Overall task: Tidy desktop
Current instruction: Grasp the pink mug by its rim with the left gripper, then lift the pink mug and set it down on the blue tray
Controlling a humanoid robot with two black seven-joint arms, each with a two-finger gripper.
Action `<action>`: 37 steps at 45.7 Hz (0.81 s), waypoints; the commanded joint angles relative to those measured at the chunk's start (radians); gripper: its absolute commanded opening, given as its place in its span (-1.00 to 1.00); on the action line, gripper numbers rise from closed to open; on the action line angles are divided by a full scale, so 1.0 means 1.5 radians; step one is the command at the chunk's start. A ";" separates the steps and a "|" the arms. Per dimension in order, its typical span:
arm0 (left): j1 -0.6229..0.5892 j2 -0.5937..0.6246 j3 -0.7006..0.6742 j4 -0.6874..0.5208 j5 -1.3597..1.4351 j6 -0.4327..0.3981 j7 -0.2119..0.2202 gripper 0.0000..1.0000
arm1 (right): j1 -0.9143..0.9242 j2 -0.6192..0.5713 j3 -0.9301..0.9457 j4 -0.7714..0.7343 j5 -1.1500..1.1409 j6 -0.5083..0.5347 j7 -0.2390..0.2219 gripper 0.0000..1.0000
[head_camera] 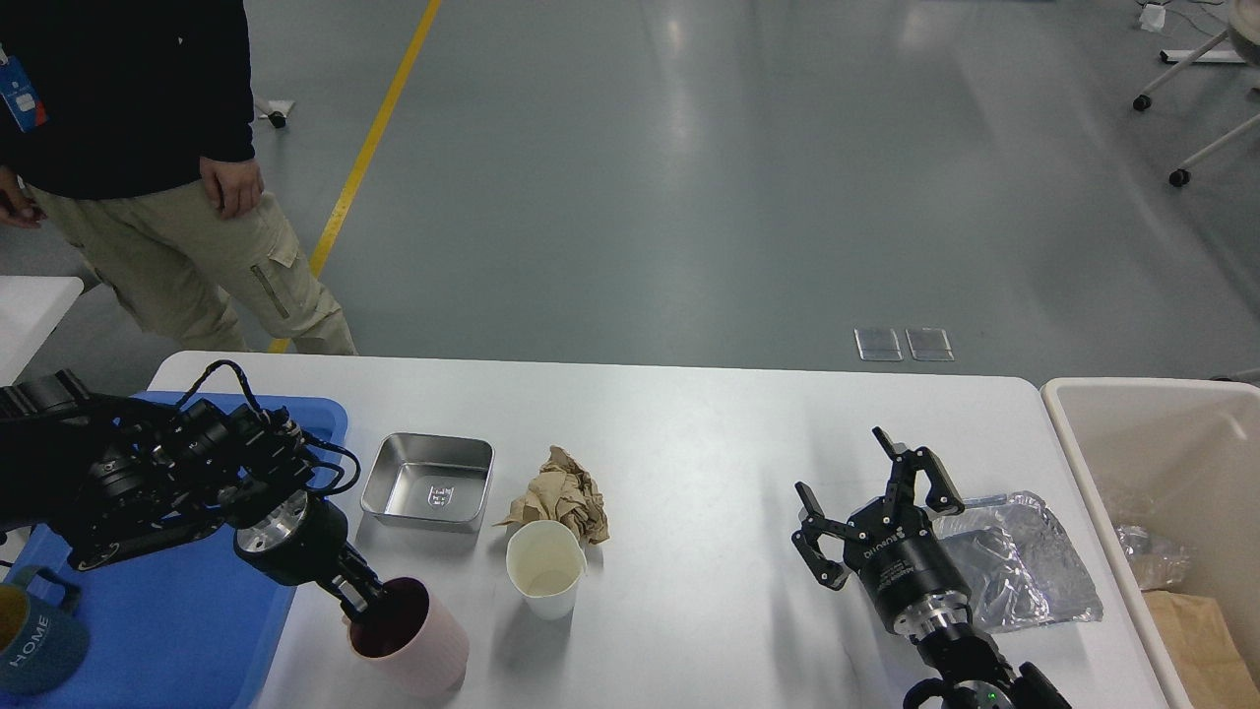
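Note:
The white desktop (689, 433) spans the view. A pink cup (413, 645) with a dark inside stands tilted near its front left, and my left gripper (362, 599) is shut on its rim, one finger inside. Beside it are a cream paper cup (544, 569), a crumpled brown paper (563, 504) and a steel tray (427, 481). My right gripper (871, 502) is open above the tabletop, just left of a crumpled clear plastic bag (1024, 571).
A blue tray (177, 630) at the left holds a blue "HOME" mug (34, 645). A beige bin (1171, 522) with rubbish stands at the right edge. A person (148, 167) stands behind the far left corner.

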 commanded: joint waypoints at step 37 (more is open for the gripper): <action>0.035 0.374 -0.203 -0.173 -0.009 -0.003 -0.018 -0.87 | 0.004 -0.001 -0.005 -0.004 0.000 0.000 0.000 1.00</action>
